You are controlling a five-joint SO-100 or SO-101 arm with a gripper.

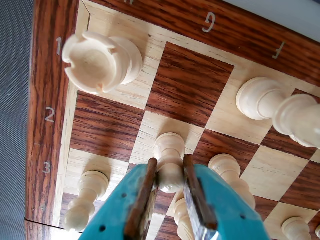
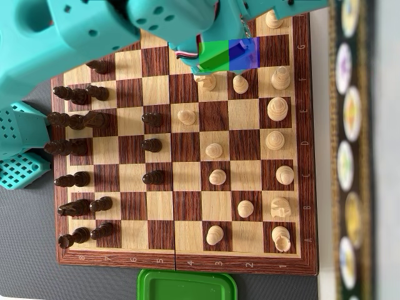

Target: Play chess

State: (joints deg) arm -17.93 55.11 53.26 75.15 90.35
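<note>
One white pawn (image 1: 170, 150) stands near the chessboard (image 1: 190, 82) corner by the rook (image 1: 100, 61), its head pinched between the nearly closed teal fingers (image 1: 150, 200). Lifting crookedly would probably topple the neighbouring pawn (image 1: 227, 170), which seems very close.

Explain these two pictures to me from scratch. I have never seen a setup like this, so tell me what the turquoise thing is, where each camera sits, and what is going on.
The turquoise thing is a small robot arm playing chess. One picture comes from a camera fixed above, looking straight down on the wooden chessboard. The other comes from a camera riding on the arm's wrist, so it looks past the end effector, the two-fingered grasping part at the bottom of that view. On the board, dark pieces crowd the left side of the overhead view and light ones are spread over the right half. A green container lies below the board. In the wrist view the two fingers are closed around a light pawn, with a light rook standing in the corner square.
</note>
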